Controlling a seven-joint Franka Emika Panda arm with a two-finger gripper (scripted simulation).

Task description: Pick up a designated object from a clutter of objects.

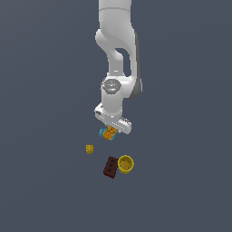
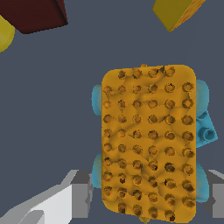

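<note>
White Panda arm reaches down from the top of the exterior view, its hand [image 1: 112, 128] low over the plain dark grey desk [image 1: 45, 190]. Directly under the hand lies the small flat rectangular orange block with a studded top [image 1: 108, 132], with cyan showing along its edges. In the wrist view the orange block [image 2: 148, 142] fills most of the picture: rows of dark-tipped studs, rounded cyan bits bulging out along both long sides, and a small cyan studded brick [image 2: 205, 130] peeking out from beside and partly beneath it. The two grey fingers [image 2: 81, 199] stand on either side of the block near one end, spread wide, one on each long side; whether the pads touch the block, and so whether the jaws are clamped on it, I cannot tell, since the block's edge covers the contact. Rest of the clutter sits nearer the camera in the exterior view: a small yellow cube [image 1: 89, 148] off toward the exterior view's left, well apart from the block; a dark red studded brick [image 1: 111, 166], tilted; and a yellow round cup [image 1: 125, 164], open mouth up, just beside the red brick on the exterior view's right.
</note>
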